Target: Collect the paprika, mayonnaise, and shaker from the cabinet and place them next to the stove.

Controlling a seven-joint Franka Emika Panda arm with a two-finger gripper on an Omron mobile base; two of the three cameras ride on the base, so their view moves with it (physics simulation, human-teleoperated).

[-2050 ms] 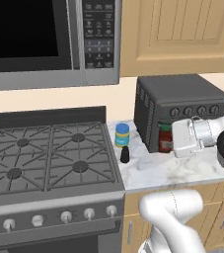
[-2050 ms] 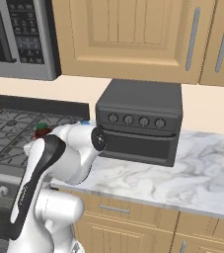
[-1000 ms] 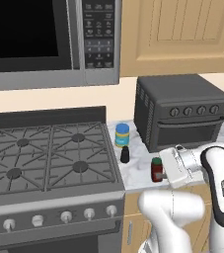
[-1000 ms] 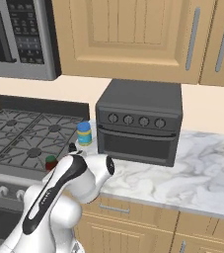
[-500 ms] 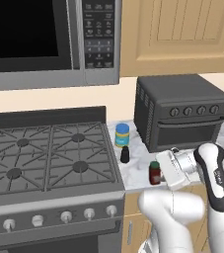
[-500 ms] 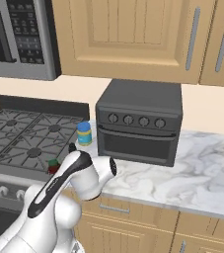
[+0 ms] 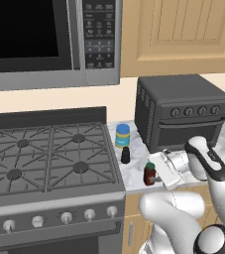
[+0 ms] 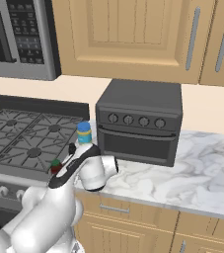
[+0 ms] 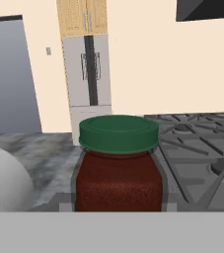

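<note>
1 paprika [image 7: 149, 173] jar pinched upright between the jaws, low beside the stove [image 7: 49, 158].

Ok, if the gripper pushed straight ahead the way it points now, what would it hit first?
The gripper is shut on the small dark red, green-capped spice jar. Straight beyond lies the gas stove with dark grey grates, probably its right edge; depth is unclear.

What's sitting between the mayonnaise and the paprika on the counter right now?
The shaker stands between them: just in front of the mayonnaise, with the paprika nearer the counter edge. Left base view shows it.
</note>
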